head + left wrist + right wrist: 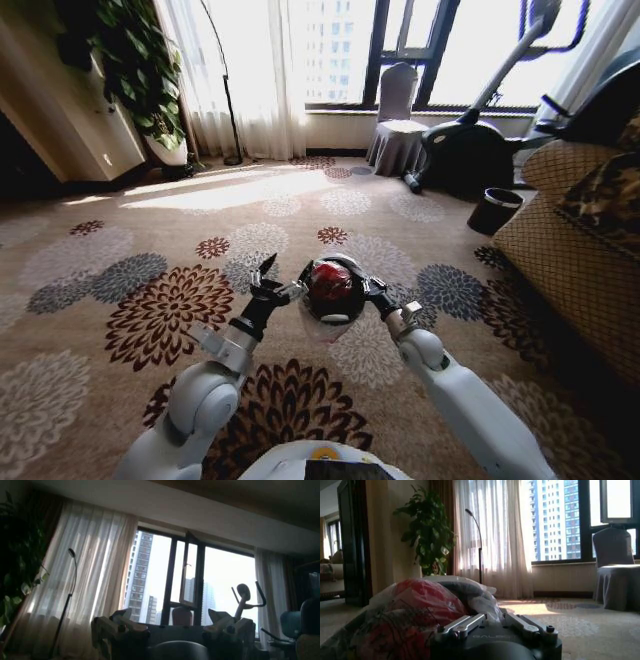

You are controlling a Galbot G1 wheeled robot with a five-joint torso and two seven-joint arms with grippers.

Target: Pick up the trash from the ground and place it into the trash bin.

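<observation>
I count two trash bins, one holding one red wrapper [329,283]. Right gripper [372,292] pinches its rim; left gripper [270,280] stands spread beside it.

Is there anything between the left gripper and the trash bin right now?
Nothing visible. The left gripper sits open right beside the trash bin, and the right gripper is at the bin's opposite rim.
</observation>
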